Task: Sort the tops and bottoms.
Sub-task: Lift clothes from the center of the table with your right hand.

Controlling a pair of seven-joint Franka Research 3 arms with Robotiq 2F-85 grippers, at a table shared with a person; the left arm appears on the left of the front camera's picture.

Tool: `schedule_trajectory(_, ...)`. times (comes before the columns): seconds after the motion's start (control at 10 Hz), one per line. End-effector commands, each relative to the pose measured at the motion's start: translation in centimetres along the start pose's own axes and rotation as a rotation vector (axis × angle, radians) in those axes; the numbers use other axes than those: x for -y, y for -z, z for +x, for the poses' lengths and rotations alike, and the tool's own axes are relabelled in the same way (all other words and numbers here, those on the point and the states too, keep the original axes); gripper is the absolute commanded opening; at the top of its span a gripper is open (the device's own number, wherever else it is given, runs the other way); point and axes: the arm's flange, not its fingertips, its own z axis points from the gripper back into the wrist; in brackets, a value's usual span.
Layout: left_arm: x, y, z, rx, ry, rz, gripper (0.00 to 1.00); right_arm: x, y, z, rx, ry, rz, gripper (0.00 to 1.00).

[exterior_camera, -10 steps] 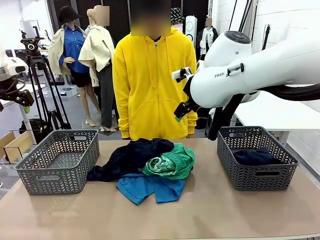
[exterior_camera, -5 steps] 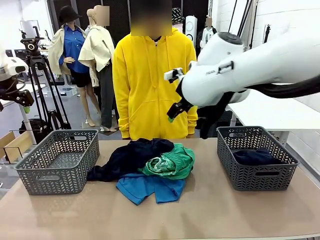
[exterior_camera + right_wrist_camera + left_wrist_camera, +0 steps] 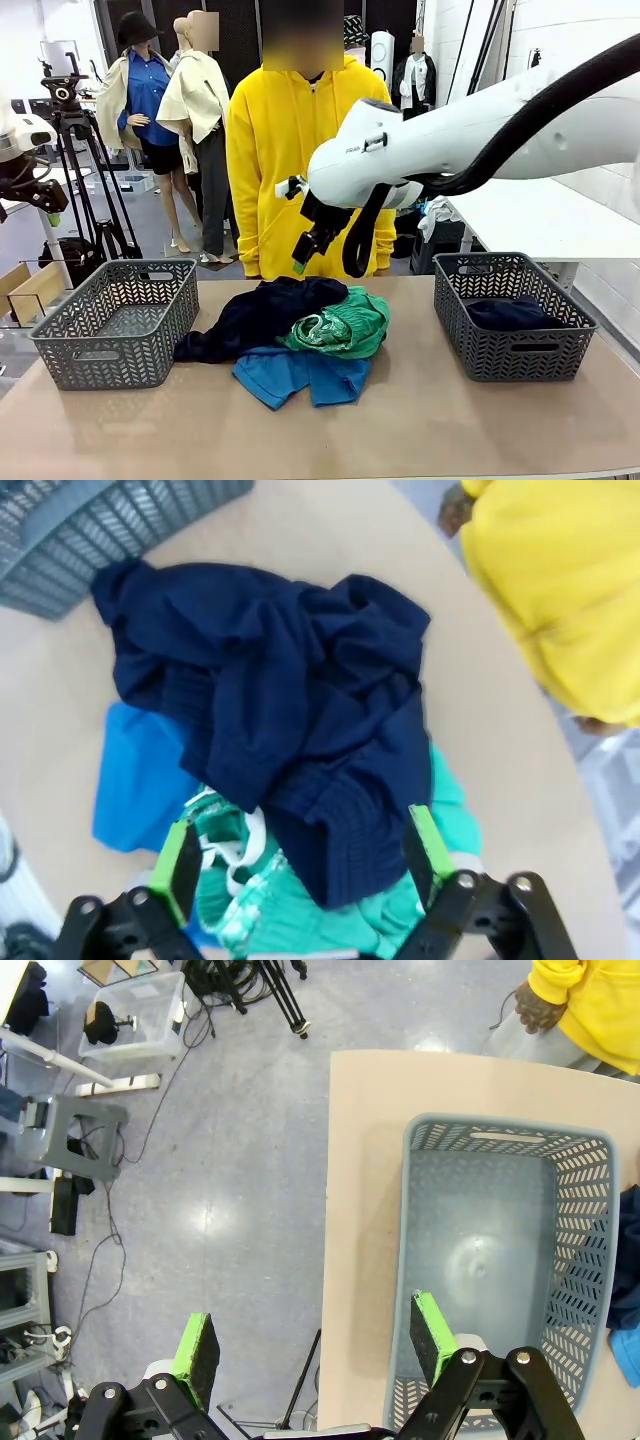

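Bright even light (right wrist view blurred).

Tan table [image 3: 450, 430] with left grey basket [image 3: 115, 350], right grey basket [image 3: 515, 355], between them navy garment [image 3: 265, 315] and blue shorts [image 3: 290, 375].

White right arm [image 3: 450, 140], black cable [image 3: 349, 245], black jaws, green pads [image 3: 196, 1355]

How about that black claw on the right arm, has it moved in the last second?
Yes. The right gripper has swung left, away from the right basket and over to above the clothes pile, jaws open.
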Motion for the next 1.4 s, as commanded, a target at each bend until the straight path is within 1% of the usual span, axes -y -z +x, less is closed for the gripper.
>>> schedule_trajectory(0.0, -0.2, -0.1, 0.1, -0.006, 0.013, 0.012, 1.00, 0.2, 1.1, 1.1, -0.069, -0.044, 0.005, 1.00)
schedule_trajectory(0.1, -0.2, -0.1, 0.1, -0.006, 0.013, 0.012, 1.00, 0.1, 2.2, 1.0, -0.088, -0.047, 0.020, 1.00)
schedule_trajectory(0.3, -0.2, -0.1, 0.1, -0.006, 0.013, 0.012, 1.00, 0.0, 4.5, 0.6, -0.147, -0.032, -0.048, 1.00)
schedule_trajectory(0.4, -0.2, -0.1, 0.1, -0.006, 0.013, 0.012, 1.00, 0.1, 5.3, 0.3, -0.143, -0.015, -0.074, 1.00)
schedule_trajectory(0.9, -0.2, -0.1, 0.1, -0.006, 0.013, 0.012, 1.00, 0.6, 7.7, -0.1, -0.168, 0.014, -0.075, 1.00)
schedule_trajectory(1.0, -0.2, -0.1, 0.1, -0.006, 0.013, 0.012, 1.00, 0.6, 7.6, -0.1, -0.165, 0.010, -0.080, 0.87)
schedule_trajectory(1.1, -0.2, -0.1, 0.1, -0.006, 0.013, 0.012, 1.00, 0.5, 7.5, -0.2, -0.182, 0.001, -0.089, 0.68)
schedule_trajectory(1.3, -0.2, -0.1, 0.1, -0.006, 0.013, 0.012, 1.00, 0.5, 7.4, -0.2, -0.178, 0.003, -0.087, 0.30)
